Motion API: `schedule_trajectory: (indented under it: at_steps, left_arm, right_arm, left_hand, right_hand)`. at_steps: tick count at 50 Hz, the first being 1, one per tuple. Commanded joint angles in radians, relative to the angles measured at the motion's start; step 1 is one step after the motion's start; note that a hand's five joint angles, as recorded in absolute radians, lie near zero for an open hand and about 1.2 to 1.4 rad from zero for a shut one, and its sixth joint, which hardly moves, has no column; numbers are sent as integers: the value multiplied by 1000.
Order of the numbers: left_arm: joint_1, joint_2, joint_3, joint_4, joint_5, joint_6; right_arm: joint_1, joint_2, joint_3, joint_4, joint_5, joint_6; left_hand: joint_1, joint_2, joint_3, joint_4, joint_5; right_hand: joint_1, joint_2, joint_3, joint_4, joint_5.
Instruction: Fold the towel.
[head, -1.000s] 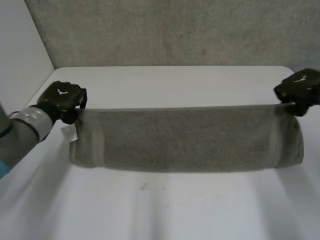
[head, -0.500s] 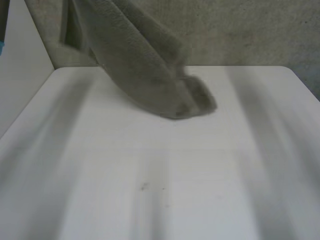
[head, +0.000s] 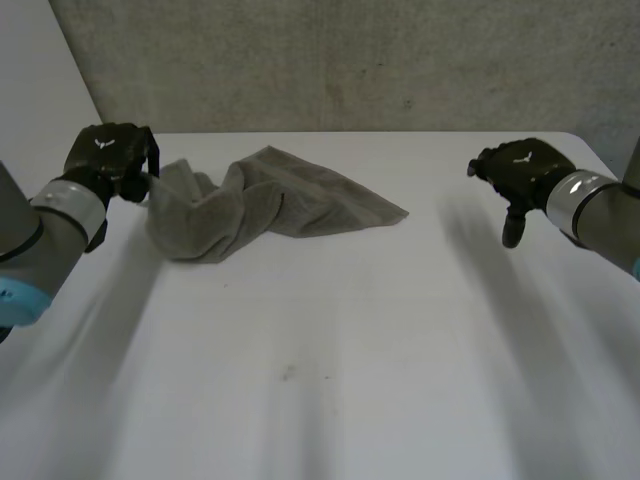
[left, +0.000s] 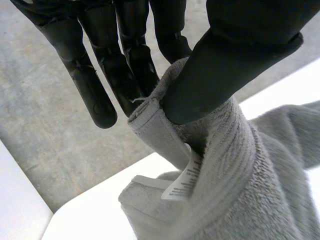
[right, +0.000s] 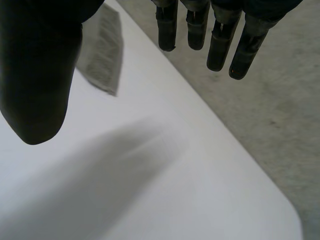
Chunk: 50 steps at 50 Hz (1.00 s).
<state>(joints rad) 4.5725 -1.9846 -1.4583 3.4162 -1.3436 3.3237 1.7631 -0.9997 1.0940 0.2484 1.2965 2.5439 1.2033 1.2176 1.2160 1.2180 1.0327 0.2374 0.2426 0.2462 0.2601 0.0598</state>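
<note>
On the table (head: 330, 390), crumpled towel (head: 265, 205), its labelled corner pinched between thumb and fingers of left hand (head: 112, 158), right hand (head: 522, 172) held well apart from towel, fingers straight, nothing gripped.

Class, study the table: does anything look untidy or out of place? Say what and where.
The towel lies crumpled in a heap at the table's far left, not flat. The left hand pinches its edge by the label; the right hand hangs open, well apart from it.
</note>
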Motion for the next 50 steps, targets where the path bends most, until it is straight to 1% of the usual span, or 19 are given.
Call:
schedule_trajectory:
  at_steps: [1,2,6,7,9,11,12,13,14,16,17,19,21,27,30,47,48,49,50]
  left_arm:
    - [-6,219,-187,0,87,123]
    - [-6,219,-188,0,87,123]
    - [-13,407,-264,-2,96,152]
    - [-13,408,-264,-2,96,152]
    - [-15,524,-301,-3,100,154]
    - [-17,580,-319,-5,103,154]
    - [-17,630,-335,-6,110,154]
    - [-17,630,-335,-6,110,154]
    - [-17,674,-347,-11,122,155]
    - [-15,713,-356,-17,135,154]
    - [-15,748,-364,-23,150,154]
    - [-15,780,-372,-34,162,152]
    - [-15,813,-379,-48,175,152]
    - [-18,909,-381,-115,198,148]
    - [-21,940,-381,-141,207,145]
    - [-81,968,-382,-183,227,116]
    - [-79,962,-383,-181,227,116]
    - [-79,961,-383,-181,227,116]
    - [-79,955,-384,-180,225,116]
  right_arm:
    - [27,-39,-9,6,-97,18]
    - [42,-57,-25,5,-127,30]
    - [68,-68,-101,8,-171,84]
    - [85,-65,-152,11,-190,122]
    - [107,-62,-203,9,-223,168]
    - [136,-44,-288,6,-297,251]
    - [136,-43,-289,6,-298,251]
    - [142,-19,-343,8,-343,295]
    - [142,-19,-344,8,-344,295]
    - [159,47,-452,8,-439,379]
    - [159,47,-453,8,-439,380]
    - [183,127,-554,9,-515,479]
    - [199,168,-589,6,-540,524]
    - [304,324,-700,5,-574,569]
    - [338,380,-727,2,-563,572]
    - [506,559,-761,6,-560,567]
    - [519,569,-758,8,-562,567]
    - [526,575,-758,9,-560,565]
    - [526,575,-758,9,-560,565]
  left_hand:
    - [193,179,180,178,189]
    - [193,179,180,178,189]
    - [193,179,180,178,189]
    - [193,179,180,178,189]
    - [193,179,180,178,189]
    - [193,179,180,178,189]
    - [193,179,180,178,189]
    - [193,179,180,178,189]
    - [193,179,180,178,189]
    - [193,179,180,178,189]
    - [193,179,180,178,189]
    - [193,179,180,178,189]
    - [193,179,180,178,189]
    - [193,179,180,178,189]
    - [193,179,180,178,189]
    - [193,179,180,178,189]
    - [193,179,180,178,189]
    - [193,179,180,178,189]
    - [193,179,180,178,189]
  right_hand:
    - [-63,-68,-72,-86,-60]
    - [-63,-68,-72,-86,-60]
    - [-63,-68,-72,-86,-60]
    - [-63,-68,-72,-86,-60]
    - [-63,-68,-72,-86,-60]
    - [-63,-68,-72,-86,-60]
    - [-63,-68,-72,-86,-60]
    - [-63,-68,-72,-86,-60]
    - [-63,-68,-72,-86,-60]
    - [-63,-68,-72,-86,-60]
    - [-63,-68,-72,-86,-60]
    - [-63,-68,-72,-86,-60]
    - [-63,-68,-72,-86,-60]
    - [-63,-68,-72,-86,-60]
    - [-63,-68,-72,-86,-60]
    - [-63,-68,-72,-86,-60]
    - [11,6,2,-12,14]
    - [250,245,241,228,253]
    - [253,247,244,230,256]
